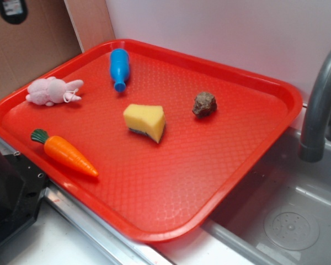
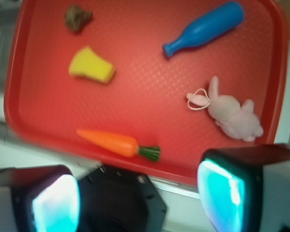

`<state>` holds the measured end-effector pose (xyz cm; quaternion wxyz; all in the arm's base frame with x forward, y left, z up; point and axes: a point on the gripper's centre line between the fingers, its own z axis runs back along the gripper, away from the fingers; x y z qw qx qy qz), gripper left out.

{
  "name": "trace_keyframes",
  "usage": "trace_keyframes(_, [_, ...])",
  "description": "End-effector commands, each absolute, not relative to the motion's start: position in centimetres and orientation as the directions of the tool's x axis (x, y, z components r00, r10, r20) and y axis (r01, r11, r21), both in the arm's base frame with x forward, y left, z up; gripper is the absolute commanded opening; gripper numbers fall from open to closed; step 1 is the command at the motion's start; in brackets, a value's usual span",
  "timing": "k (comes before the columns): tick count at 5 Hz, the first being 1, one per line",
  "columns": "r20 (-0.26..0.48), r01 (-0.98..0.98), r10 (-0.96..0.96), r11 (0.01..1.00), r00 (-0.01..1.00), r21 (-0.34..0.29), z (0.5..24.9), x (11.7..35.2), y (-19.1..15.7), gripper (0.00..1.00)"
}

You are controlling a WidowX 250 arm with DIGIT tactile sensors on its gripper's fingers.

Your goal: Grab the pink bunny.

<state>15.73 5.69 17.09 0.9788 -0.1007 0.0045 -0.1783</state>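
The pink bunny lies on its side at the far left of the red tray, ears pointing right. In the wrist view the bunny lies at the right of the tray, ears pointing left. My gripper is open and empty, high above the tray's near edge, its two fingers wide apart at the bottom of the wrist view. The bunny lies ahead and to the right of the gripper, well apart from it. Part of the gripper shows at the top left corner of the exterior view.
On the tray: an orange carrot, a yellow sponge, a blue bottle, a brown lump. A grey sink and faucet stand to the right. The black robot base sits at the tray's left front.
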Motion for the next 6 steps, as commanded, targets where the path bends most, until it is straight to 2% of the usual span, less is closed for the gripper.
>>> trace_keyframes(1, [0.028,0.558,-0.558,0.825,0.830,-0.086,12.2,17.1,10.0,1.00])
trace_keyframes(2, [-0.009,0.689,-0.692,0.720,0.722,-0.077,10.1,17.9,11.2,1.00])
trace_keyframes(3, [-0.051,0.741,-0.741,0.671,0.669,-0.015,8.7,19.6,11.8,1.00])
trace_keyframes(4, [-0.057,0.719,-0.718,0.694,0.694,0.025,5.7,19.7,12.5,1.00])
trace_keyframes(5, [-0.115,0.737,-0.734,0.675,0.669,-0.027,2.8,20.0,12.4,1.00])
trace_keyframes(6, [-0.144,0.713,-0.710,0.700,0.689,-0.039,1.6,19.6,12.2,0.00])
